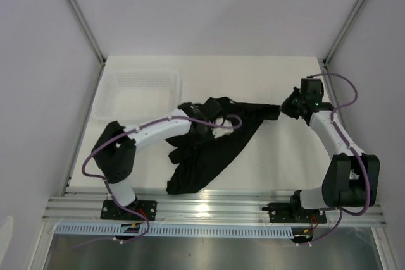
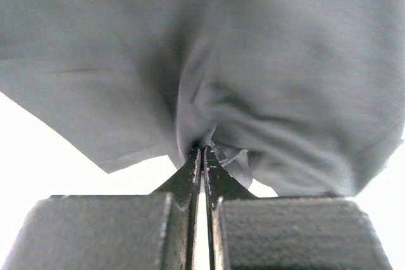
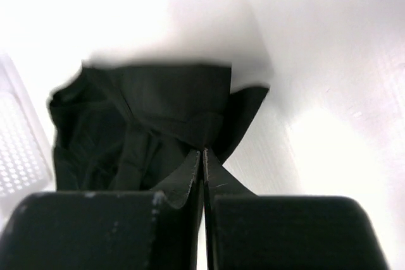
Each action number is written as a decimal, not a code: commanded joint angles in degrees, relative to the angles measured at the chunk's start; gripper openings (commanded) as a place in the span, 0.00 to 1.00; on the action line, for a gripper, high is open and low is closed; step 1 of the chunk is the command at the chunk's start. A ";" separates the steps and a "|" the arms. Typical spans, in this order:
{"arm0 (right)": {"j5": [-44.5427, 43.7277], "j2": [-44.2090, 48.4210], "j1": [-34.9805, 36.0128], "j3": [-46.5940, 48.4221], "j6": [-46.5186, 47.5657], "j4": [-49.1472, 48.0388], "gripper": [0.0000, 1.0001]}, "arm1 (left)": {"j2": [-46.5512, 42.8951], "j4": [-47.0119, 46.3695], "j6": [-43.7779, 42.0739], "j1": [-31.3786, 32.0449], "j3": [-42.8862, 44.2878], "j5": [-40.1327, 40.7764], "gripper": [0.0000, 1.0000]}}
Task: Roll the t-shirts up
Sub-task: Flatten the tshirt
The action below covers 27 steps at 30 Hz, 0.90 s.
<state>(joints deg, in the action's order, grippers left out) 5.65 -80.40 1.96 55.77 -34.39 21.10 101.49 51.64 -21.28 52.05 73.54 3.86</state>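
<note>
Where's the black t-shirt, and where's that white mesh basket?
black t-shirt (image 1: 209, 156): top view, on the lower spread of the crumpled cloth.
white mesh basket (image 1: 136, 96): top view, on its bare floor.

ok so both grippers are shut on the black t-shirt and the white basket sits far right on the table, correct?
No: the white basket sits far left, as the top external view shows. The left gripper and right gripper are indeed shut on the black t-shirt.
</note>
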 commanded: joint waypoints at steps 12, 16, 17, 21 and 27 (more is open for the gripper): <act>3.41 15.18 -20.75 26.13 5.65 12.55 0.00 | -12.37 2.06 -8.26 -17.07 40.70 3.00 0.01; 0.24 16.06 -21.55 33.52 6.62 16.51 0.00 | -11.93 2.33 -8.60 -18.65 47.48 2.91 0.01; -0.02 16.41 -21.90 33.88 5.40 16.78 0.00 | -11.93 1.46 -8.69 -18.91 47.49 2.65 0.01; 1.99 15.89 -24.01 33.71 1.53 17.74 0.00 | -10.62 -0.30 -8.43 -20.76 47.40 2.12 0.01; 4.54 9.59 -24.98 31.68 -2.16 11.44 0.00 | -5.26 -6.35 -6.49 -23.84 47.57 -0.87 0.00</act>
<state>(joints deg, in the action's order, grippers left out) 8.38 -66.63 -22.50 88.20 -33.47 36.51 93.47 50.74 -28.56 29.67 119.59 4.32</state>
